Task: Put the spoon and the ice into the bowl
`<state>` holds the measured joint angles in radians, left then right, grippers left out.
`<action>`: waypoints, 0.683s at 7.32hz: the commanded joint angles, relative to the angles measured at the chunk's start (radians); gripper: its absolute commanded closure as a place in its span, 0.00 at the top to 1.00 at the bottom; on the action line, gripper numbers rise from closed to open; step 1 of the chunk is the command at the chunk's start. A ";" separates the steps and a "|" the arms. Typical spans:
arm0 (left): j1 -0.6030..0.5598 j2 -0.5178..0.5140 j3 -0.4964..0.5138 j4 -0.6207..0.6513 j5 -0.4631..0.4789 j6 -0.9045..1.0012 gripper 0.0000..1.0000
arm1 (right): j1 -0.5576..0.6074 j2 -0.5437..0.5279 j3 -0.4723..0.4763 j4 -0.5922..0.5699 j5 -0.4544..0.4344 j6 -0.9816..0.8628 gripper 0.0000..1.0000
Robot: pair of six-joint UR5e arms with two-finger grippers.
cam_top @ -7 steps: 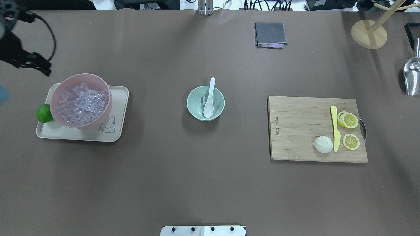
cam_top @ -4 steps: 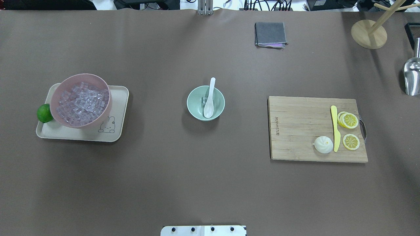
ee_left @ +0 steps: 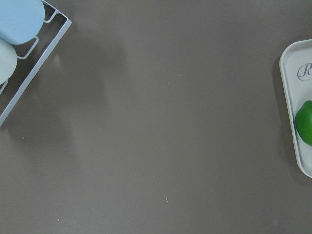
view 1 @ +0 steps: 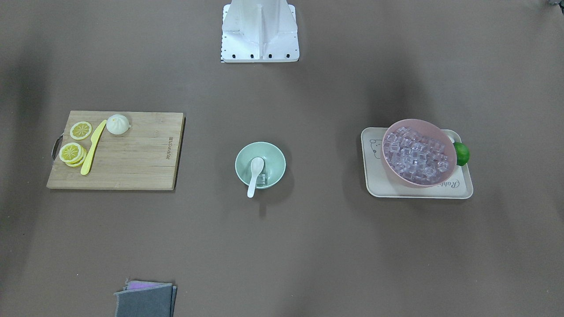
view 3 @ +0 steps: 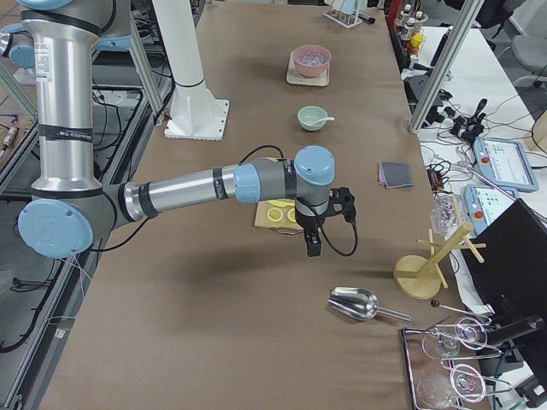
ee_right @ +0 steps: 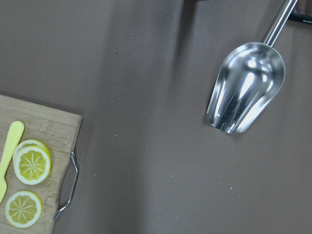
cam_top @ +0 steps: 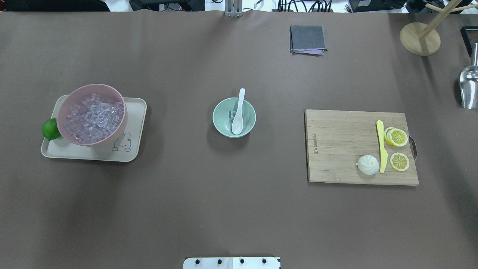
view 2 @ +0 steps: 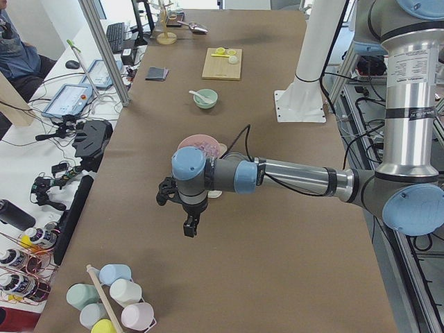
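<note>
The mint-green bowl [cam_top: 223, 124] stands at the table's middle, also in the front view [view 1: 272, 157]. The white spoon [cam_top: 238, 114] lies in it, scoop down inside, handle over the far rim. Clear ice [cam_top: 232, 114] lies in the bowl beside the scoop. Neither gripper is near the bowl. My left gripper [view 2: 189, 226] hangs over bare table beyond the tray and shows only in the left side view. My right gripper [view 3: 311, 246] hangs past the cutting board, near the metal scoop, and shows only in the right side view. Both are open.
A pink bowl [cam_top: 116, 135] full of ice cubes sits on a cream tray [cam_top: 135, 123] with a lime [cam_top: 50, 129]. A cutting board [cam_top: 340, 145] holds a yellow knife, lemon slices and a bun. A grey cloth [cam_top: 307, 39], a metal scoop [cam_top: 469, 87] and a wooden stand [cam_top: 419, 39] lie beyond.
My left arm, at the overhead view's top left a second ago, has moved out of that view. The bowl, spoon and ice have not moved.
</note>
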<state>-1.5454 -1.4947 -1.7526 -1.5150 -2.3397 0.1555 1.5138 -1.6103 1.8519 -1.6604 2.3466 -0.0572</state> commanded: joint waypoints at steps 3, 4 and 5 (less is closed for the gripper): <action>-0.004 0.042 -0.007 -0.056 -0.003 -0.007 0.98 | 0.012 -0.025 0.001 -0.001 -0.001 -0.052 1.00; -0.005 0.042 -0.011 -0.056 -0.004 -0.005 0.98 | 0.019 -0.025 0.004 -0.001 0.006 -0.052 1.00; -0.019 0.047 -0.024 -0.056 -0.004 -0.005 0.98 | 0.047 -0.043 0.009 0.001 0.017 -0.053 1.00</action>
<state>-1.5530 -1.4525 -1.7656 -1.5695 -2.3431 0.1501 1.5362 -1.6385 1.8565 -1.6611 2.3529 -0.1084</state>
